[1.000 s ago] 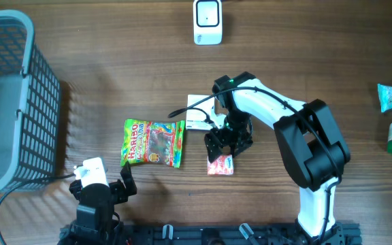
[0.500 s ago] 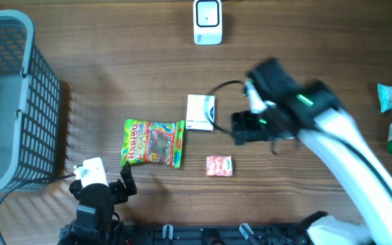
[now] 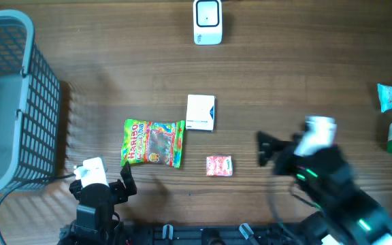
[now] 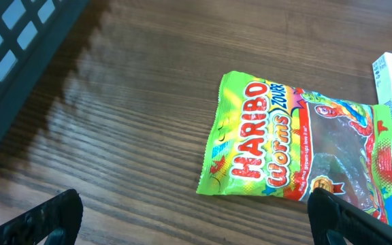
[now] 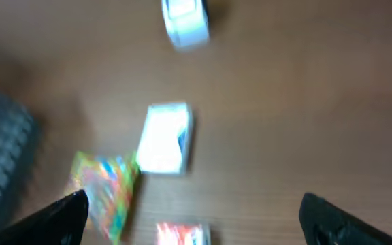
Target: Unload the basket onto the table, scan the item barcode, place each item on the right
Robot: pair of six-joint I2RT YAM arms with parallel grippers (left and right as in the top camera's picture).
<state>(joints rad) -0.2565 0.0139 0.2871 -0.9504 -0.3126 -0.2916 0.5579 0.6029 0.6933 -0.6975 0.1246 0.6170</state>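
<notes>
Near centre, Haribo bag (image 3: 153,143), white box (image 3: 200,112) and red packet (image 3: 219,165) lie unheld; left gripper (image 4: 196,219) and right gripper (image 3: 265,150) stand wide apart, empty. Grip one item by an edge, barcode uncovered; present it squarely to the far scanner (image 3: 207,22).

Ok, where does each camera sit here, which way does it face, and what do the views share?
Overhead: above the table, straight down on basket, scanner, Haribo bag, white box, red packet; left arm and right arm at bottom.
Left wrist: low, facing the Haribo bag; own fingertips in lower corners.
Right wrist: raised, blurred, down on white box and scanner; fingertips likewise.
Shared: bag and box, all three.
</notes>
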